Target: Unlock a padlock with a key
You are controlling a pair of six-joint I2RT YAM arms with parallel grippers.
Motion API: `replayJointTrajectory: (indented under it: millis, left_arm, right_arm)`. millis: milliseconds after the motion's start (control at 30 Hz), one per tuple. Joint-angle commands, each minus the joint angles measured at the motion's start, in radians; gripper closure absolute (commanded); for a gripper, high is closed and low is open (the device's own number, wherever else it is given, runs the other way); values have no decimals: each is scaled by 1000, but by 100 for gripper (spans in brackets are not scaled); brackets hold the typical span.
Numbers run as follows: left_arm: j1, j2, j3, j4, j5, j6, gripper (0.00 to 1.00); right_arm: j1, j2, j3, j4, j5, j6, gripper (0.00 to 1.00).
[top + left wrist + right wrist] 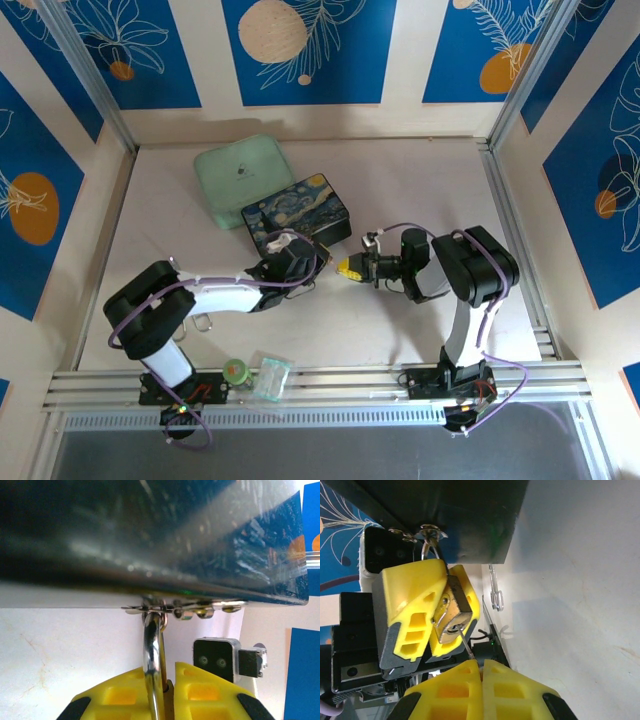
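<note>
The brass padlock [452, 614] hangs by its silvery shackle [152, 650] from the latch on the front of the starry-night box [297, 212]. My left gripper [167, 672] is shut on the padlock body, its yellow fingers [412, 597] on either side. The padlock's keyhole end faces my right gripper [481, 667]. That gripper is shut on the thin silvery key [466, 644], and the key's tip sits at the keyhole. In the top view the left gripper [312, 262] and right gripper [347, 268] meet nose to nose just in front of the box.
A mint-green lidded box [243, 178] lies behind the starry box. A silvery wire loop [203, 322] rests on the table by the left arm. A small green bottle [235, 371] and clear plastic piece [270, 377] sit on the front rail.
</note>
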Motion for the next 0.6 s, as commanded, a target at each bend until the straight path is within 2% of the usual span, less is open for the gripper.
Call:
replayJointTrajectory:
  millis: [0,67,267,433,567]
  left_arm:
    - [-33,-7,-7,186,88,-21,100]
    - [-34,-2,-10,221,91,-12,100]
    - [-33,-24,-18,210,88,10,100]
    - [-34,-2,-18,233,90,21,100]
    - [-35,-3,-14,224,82,48,100]
  right_arm:
    - [16,90,24,147,9,114,100]
    - [11,120,36,180,-8,159,100]
    - [-47,124,41,175,-70,158,100]
    - [6,131,61,180,-76,195,100]
    - [0,124,68,180,-78,219,100]
